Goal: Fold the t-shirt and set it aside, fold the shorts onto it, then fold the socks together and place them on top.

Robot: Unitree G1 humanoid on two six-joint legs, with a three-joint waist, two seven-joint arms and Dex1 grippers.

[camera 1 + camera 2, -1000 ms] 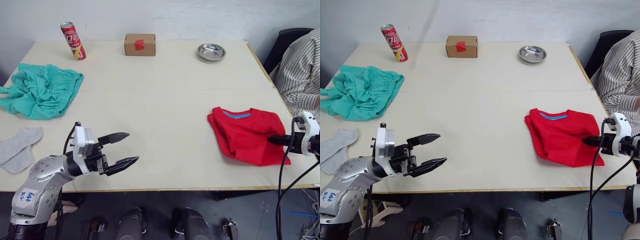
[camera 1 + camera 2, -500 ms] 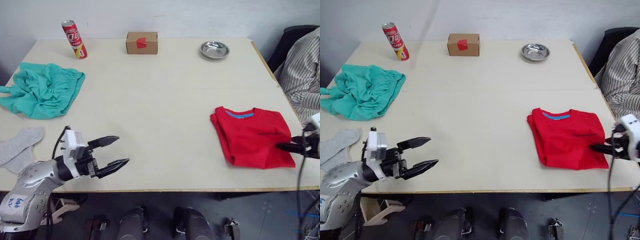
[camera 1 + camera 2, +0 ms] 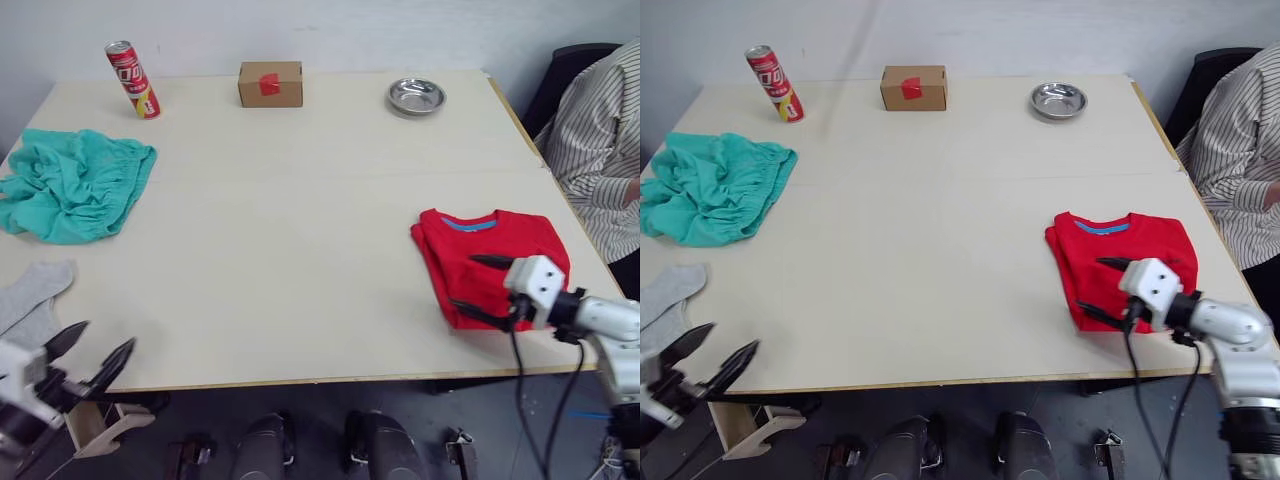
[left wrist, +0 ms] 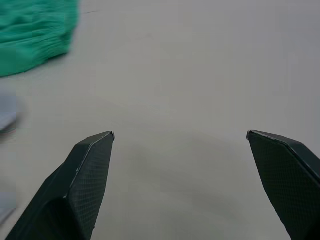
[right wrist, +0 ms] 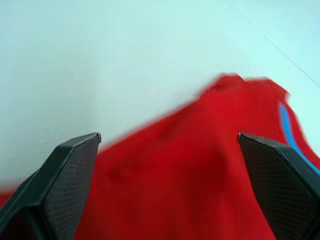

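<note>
The red t-shirt (image 3: 492, 262) lies folded on the right side of the table, blue neckband toward the far side. My right gripper (image 3: 464, 282) hovers open over its front left part, both fingers above the cloth, gripping nothing. In the right wrist view the t-shirt (image 5: 200, 180) spreads between the wide-apart fingers. The teal-green shorts (image 3: 70, 185) lie crumpled at the far left. The grey socks (image 3: 30, 298) lie flat at the left front edge. My left gripper (image 3: 98, 342) is open and empty at the front left table edge, just in front of the socks.
Along the table's (image 3: 300, 250) far edge stand a red can (image 3: 131, 79), a cardboard box (image 3: 270, 84) and a metal bowl (image 3: 416, 95). A person in a striped shirt (image 3: 600, 140) sits at the right end, beside a black chair.
My right gripper has opened, let go of the t-shirt's right edge and moved left over its front. My left arm has drawn back toward the front left corner. The camera shifted slightly.
</note>
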